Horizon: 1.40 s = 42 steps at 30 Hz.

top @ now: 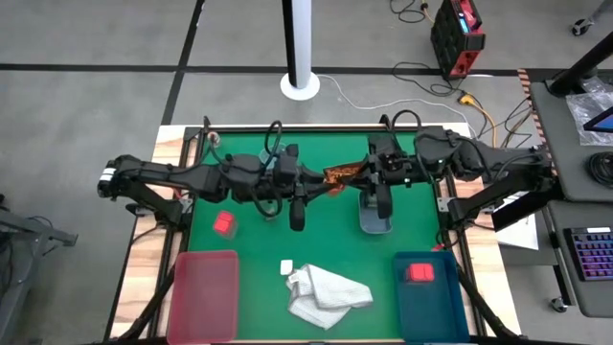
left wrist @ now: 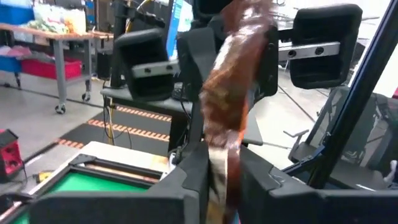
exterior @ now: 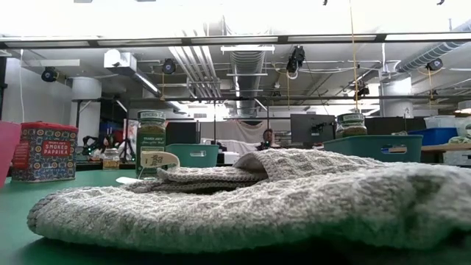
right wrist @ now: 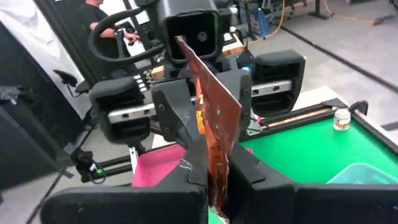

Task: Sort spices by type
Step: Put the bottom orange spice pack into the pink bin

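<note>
A flat red-orange and brown packet [top: 340,175] is held between my two grippers over the far middle of the green mat. My left gripper [top: 321,179] is opening slightly on its left end and my right gripper [top: 362,175] is shut on its right end. Each wrist view shows the packet [left wrist: 227,93] [right wrist: 214,118] running from that arm's own fingers to the other gripper. A red block [top: 224,223] stands on the mat. Another red block [top: 420,273] lies in the dark blue tray [top: 431,307]. A greenish jar [exterior: 151,143] and a red paprika tin [exterior: 45,151] stand upright on the mat. My left gripper has the packet's left end [left wrist: 219,163] loosely between its two fingers, coming level from the table's left. The packet stands on edge and is clear of the mat. My right gripper pinches the packet's right end [right wrist: 214,163] between its two fingers, coming level from the table's right. The packet stands on edge, spanning the gap to the other gripper.
A white cloth [top: 326,292] lies crumpled at the near middle. A pink tray [top: 204,292] is at the near left. A pale clear tray [top: 375,218] sits under the right arm. A small jar [top: 213,139] stands at the far left corner. A person shows beyond the table [right wrist: 99,9].
</note>
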### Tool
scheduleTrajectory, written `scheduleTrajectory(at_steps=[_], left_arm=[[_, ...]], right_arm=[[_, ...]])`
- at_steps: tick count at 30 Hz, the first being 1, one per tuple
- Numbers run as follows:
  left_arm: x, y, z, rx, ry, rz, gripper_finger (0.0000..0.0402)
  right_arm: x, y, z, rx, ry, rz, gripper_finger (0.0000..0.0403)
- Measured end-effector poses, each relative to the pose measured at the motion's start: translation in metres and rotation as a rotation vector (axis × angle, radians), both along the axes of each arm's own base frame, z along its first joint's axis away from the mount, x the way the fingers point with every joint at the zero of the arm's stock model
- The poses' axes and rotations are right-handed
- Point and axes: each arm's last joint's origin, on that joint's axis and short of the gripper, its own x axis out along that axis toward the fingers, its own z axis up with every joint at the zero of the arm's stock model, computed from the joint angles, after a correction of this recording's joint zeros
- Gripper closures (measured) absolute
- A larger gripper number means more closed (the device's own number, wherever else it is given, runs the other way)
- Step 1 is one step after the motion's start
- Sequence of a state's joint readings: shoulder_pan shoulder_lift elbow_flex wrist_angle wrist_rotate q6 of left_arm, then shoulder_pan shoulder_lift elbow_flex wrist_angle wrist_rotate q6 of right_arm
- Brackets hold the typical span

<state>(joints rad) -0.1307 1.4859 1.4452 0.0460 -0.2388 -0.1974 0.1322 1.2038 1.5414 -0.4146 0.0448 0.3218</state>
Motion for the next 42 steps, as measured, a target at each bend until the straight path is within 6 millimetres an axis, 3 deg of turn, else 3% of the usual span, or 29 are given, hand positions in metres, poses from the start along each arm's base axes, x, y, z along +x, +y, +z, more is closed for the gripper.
scheduleTrajectory(at_steps=[6, 11, 18, 21, 28, 39, 42], left_arm=[[-0.008, 0.0, 0.001, -0.016, 0.042, -0.043, 0.0306], [-0.032, 0.004, 0.011, -0.008, 0.099, -0.032, 0.025], [-0.05, 0.007, 0.026, 0.064, 0.057, -0.027, 0.0206], [-0.044, 0.008, 0.024, 0.059, 0.045, -0.029, 0.0201], [-0.008, 0.002, -0.004, 0.037, 0.101, -0.109, 0.02], [0.008, 0.006, -0.027, 0.002, 0.211, -0.094, 0.0201], [0.018, 0.006, -0.036, 0.04, 0.225, -0.095, 0.0218]], right_arm=[[-0.002, 0.0, 0.002, -0.044, -0.01, 0.009, 0.039], [-0.003, 0.0, 0.001, -0.034, 0.012, 0.007, 0.039], [0.004, 0.001, -0.036, 0.016, 0.345, -0.022, 0.039], [0.011, 0.002, -0.05, 0.043, 0.44, -0.043, 0.039], [0.027, 0.004, -0.061, 0.038, 0.478, -0.048, 0.039], [0.03, 0.004, -0.059, 0.011, 0.471, -0.038, 0.039], [0.029, 0.004, -0.059, 0.004, 0.469, -0.034, 0.039]])
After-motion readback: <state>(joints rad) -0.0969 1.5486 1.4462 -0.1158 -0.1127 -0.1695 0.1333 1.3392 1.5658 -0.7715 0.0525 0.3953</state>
